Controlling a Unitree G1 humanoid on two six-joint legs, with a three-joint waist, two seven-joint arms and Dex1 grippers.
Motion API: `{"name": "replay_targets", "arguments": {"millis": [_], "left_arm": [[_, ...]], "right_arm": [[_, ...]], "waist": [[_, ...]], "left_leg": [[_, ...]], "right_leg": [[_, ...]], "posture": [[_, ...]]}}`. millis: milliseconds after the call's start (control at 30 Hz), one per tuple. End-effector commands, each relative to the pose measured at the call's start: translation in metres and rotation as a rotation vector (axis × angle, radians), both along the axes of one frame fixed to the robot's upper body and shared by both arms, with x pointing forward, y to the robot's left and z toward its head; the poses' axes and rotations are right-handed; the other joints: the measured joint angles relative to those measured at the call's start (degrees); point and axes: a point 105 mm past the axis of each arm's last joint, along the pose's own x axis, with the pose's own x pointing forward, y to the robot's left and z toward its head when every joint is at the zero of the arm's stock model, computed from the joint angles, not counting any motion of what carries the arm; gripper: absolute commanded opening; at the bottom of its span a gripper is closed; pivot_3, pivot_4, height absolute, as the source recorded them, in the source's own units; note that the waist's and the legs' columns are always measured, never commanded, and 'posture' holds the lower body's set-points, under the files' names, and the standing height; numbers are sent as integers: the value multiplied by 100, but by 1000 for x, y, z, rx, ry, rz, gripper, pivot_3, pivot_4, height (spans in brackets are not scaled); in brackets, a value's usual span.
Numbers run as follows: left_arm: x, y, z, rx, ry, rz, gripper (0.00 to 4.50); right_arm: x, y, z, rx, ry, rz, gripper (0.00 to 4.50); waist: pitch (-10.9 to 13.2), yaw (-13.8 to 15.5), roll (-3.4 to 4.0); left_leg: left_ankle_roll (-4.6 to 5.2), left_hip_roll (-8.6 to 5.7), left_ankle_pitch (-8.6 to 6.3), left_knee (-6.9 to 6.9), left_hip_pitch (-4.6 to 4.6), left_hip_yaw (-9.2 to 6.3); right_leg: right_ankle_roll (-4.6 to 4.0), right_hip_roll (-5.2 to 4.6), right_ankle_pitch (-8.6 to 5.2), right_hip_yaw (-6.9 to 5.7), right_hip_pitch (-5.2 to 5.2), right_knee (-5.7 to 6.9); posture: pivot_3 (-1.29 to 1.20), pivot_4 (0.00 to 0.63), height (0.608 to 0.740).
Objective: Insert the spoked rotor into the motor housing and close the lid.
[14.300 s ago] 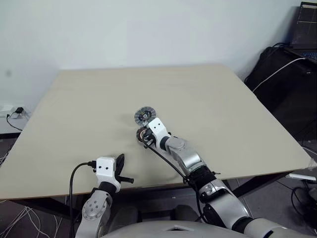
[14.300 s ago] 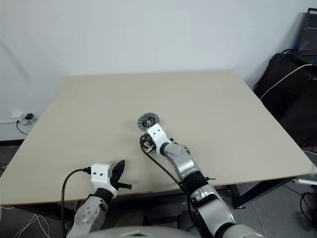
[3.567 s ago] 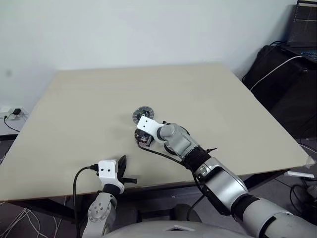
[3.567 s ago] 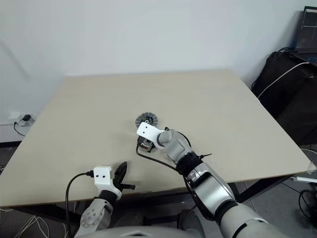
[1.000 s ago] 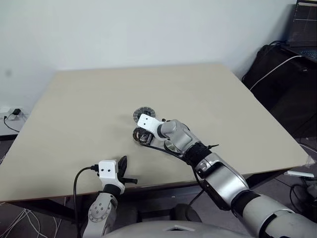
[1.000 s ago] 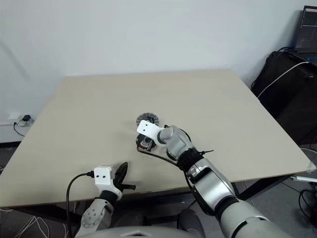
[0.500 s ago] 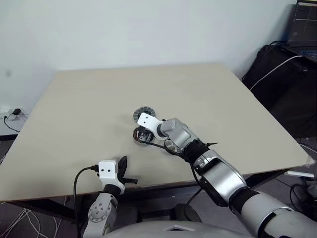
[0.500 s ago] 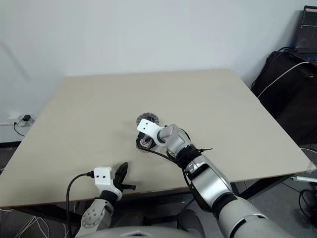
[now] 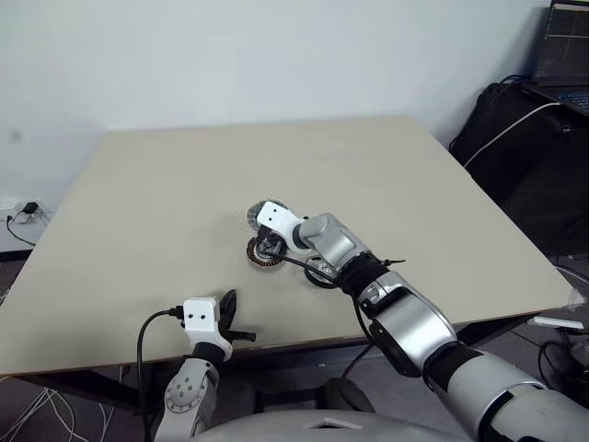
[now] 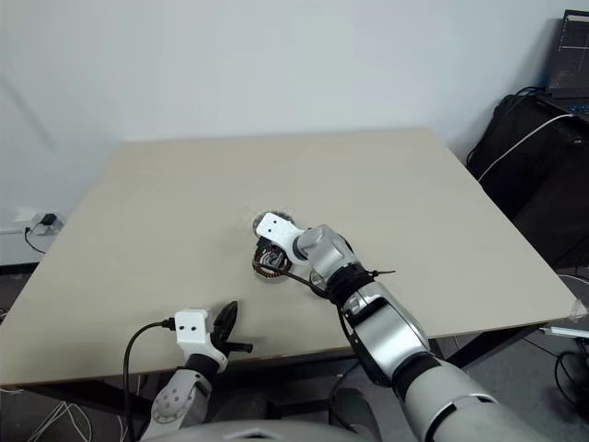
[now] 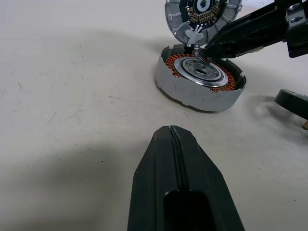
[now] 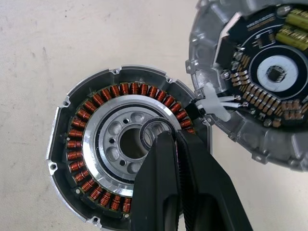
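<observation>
The right gripper [image 12: 168, 139] is holding still over the motor housing [image 12: 127, 154], its fingers pinched on a small dark ring [image 12: 153, 136] above the pale centre. The lid [image 12: 260, 82] leans just behind the housing, touching its rim, a short white lead joining them. If the ring drops off-centre it may catch on the copper coils, and a sideways nudge could tip the lid or pull that lead. Both parts sit mid-table [image 9: 138, 184], well clear of every edge, with the spoked rotor just right of the housing. The left gripper [image 11: 179, 144] is closed and empty at the near edge.
</observation>
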Motion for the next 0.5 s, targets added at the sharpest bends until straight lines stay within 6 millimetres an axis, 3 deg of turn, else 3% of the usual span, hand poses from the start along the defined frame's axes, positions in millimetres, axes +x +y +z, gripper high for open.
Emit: {"name": "replay_targets", "arguments": {"millis": [33, 500], "left_arm": [[3, -6, 6, -22, -31, -14, 0], [3, -5, 6, -26, -32, -3, 0]], "right_arm": [[4, 6, 15, 19, -25, 35, 4], [2, 8, 14, 16, 15, 57, 4]], "waist": [[0, 1, 0], [0, -1, 0]], "left_leg": [[0, 0, 0, 0, 0, 0], [0, 0, 0, 0, 0, 0]], "right_leg": [[0, 0, 0, 0, 0, 0], [0, 2, 0, 0, 0, 0]], "posture": [[0, 0, 740], [0, 0, 740]]}}
